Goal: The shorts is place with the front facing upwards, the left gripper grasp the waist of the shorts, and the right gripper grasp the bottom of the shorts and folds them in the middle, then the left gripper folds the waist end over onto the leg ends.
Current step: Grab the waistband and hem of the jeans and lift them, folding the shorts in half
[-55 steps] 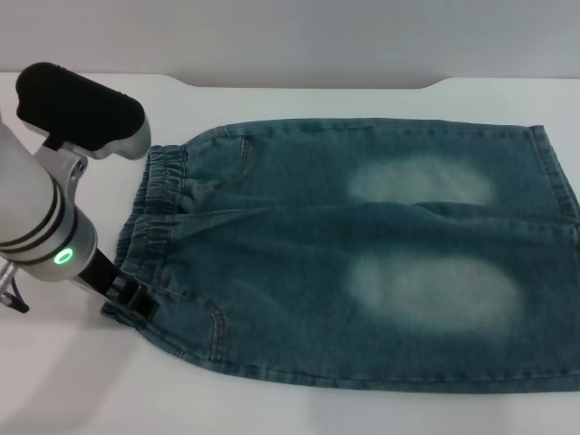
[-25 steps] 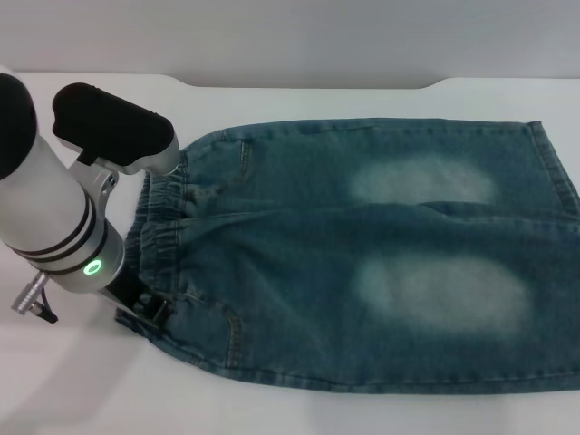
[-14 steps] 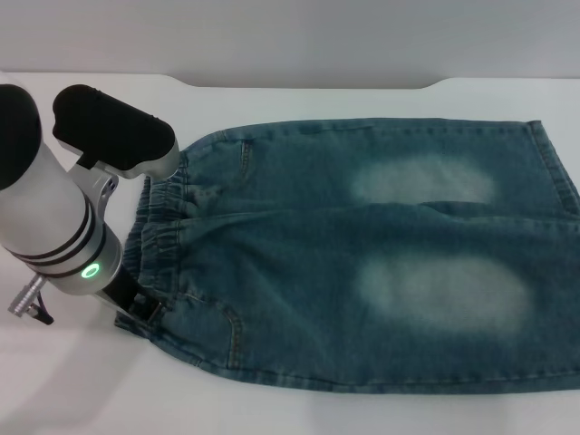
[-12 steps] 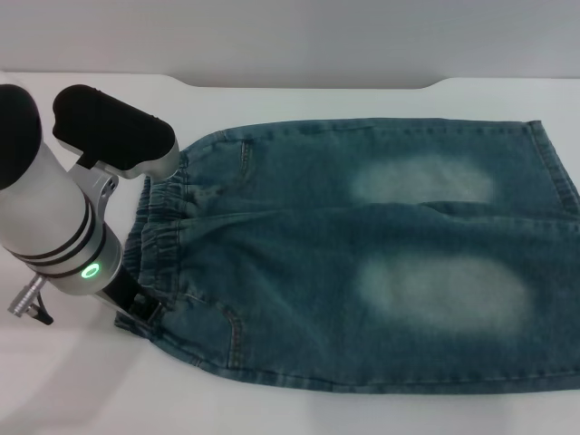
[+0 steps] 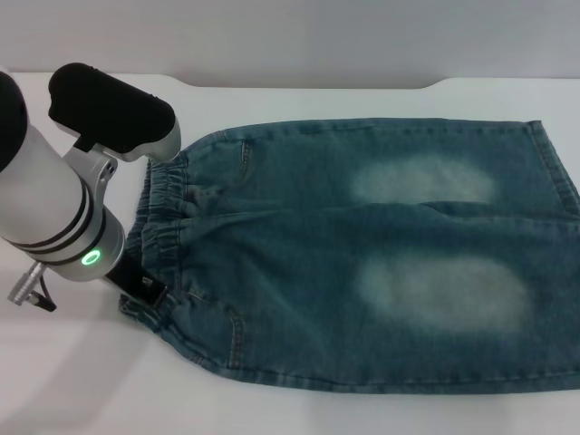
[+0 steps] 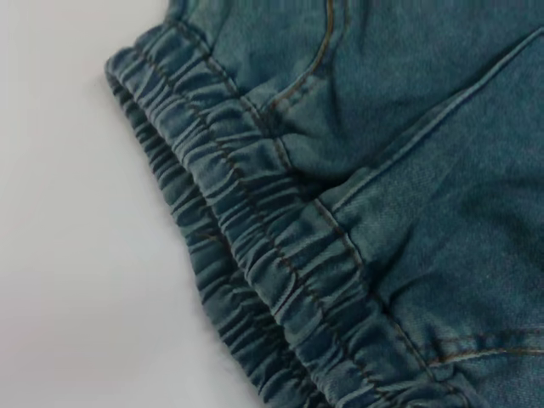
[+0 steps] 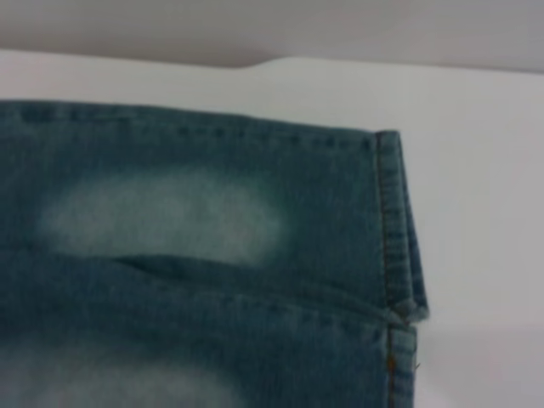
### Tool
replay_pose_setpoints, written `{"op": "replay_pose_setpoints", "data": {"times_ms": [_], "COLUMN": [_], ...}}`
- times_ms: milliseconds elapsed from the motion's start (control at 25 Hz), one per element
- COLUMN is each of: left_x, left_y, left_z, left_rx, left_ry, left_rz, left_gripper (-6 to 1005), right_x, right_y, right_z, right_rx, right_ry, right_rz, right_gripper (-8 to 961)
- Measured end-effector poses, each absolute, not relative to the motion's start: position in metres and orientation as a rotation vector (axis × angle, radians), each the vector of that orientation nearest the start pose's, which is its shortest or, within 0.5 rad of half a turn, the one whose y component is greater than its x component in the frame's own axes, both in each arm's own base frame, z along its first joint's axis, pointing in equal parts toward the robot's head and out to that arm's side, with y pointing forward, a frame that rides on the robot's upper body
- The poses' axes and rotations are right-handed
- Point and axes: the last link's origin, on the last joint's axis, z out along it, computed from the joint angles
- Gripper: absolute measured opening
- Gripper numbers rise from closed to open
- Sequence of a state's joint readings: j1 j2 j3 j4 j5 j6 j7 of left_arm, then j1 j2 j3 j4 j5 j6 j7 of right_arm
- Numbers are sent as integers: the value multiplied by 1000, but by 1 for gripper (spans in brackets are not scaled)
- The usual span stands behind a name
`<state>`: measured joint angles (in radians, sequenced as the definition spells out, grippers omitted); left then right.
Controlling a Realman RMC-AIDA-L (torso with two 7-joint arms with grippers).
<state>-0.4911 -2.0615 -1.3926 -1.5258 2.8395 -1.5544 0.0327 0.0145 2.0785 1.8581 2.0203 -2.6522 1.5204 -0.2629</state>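
Head cam looks forward and down from above, taking in most of the blue-green washed denim shorts (image 5: 362, 263) on the white table (image 5: 72, 381), w/ the black-clawed left end effector (image 5: 140, 292) at the waist corner. Left wrist cam sits close above the puckered elastic waistband (image 6: 255, 255) by that end effector, same band as in head view. Right wrist cam faces the straight stitched hem (image 7: 393, 229) at the far end, also seen from the head.
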Motion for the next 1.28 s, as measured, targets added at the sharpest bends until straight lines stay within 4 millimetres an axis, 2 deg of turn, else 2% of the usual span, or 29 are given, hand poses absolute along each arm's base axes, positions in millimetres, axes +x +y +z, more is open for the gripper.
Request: {"op": "replay_pose_setpoints", "data": {"times_ms": [320,960,1280], "left_x": [-186,-185,-182], "left_y": [324,325,327], "left_z": [-19,-19,-19], "left_rx": [-2211,-2217,-2218], "left_ry": [-1090,-1077,-1070], "left_rz": [682,678,670], "left_gripper": [40,36,36], "right_x": [241,248,263], "right_y": [263,248,243], "right_z": [111,102,93], "right_rx": [-1930,-1960,-1956], "right_ry": [1273,1363,1441], "right_rz": [-181,-277,-321], "right_gripper": [685,675,670]}}
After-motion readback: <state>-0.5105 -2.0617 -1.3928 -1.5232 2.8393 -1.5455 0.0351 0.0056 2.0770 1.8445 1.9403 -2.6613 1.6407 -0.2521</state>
